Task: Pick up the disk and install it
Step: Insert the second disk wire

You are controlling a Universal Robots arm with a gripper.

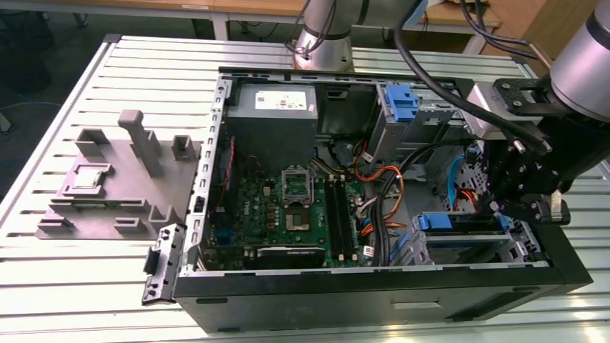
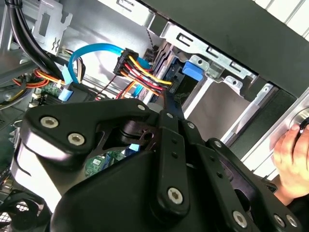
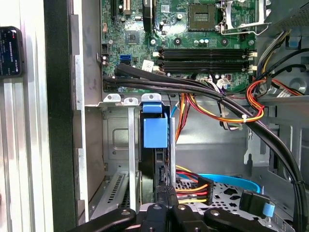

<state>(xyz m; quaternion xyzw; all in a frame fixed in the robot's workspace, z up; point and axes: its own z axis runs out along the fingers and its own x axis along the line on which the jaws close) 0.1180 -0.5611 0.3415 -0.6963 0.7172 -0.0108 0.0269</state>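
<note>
Black pincer hangs over the drive bay, its finger state impossible to tell.
Beyond it, the disk stands on edge in the bay of the computer case; loose cables nearby could snag if the arm shifts sideways.
</note>
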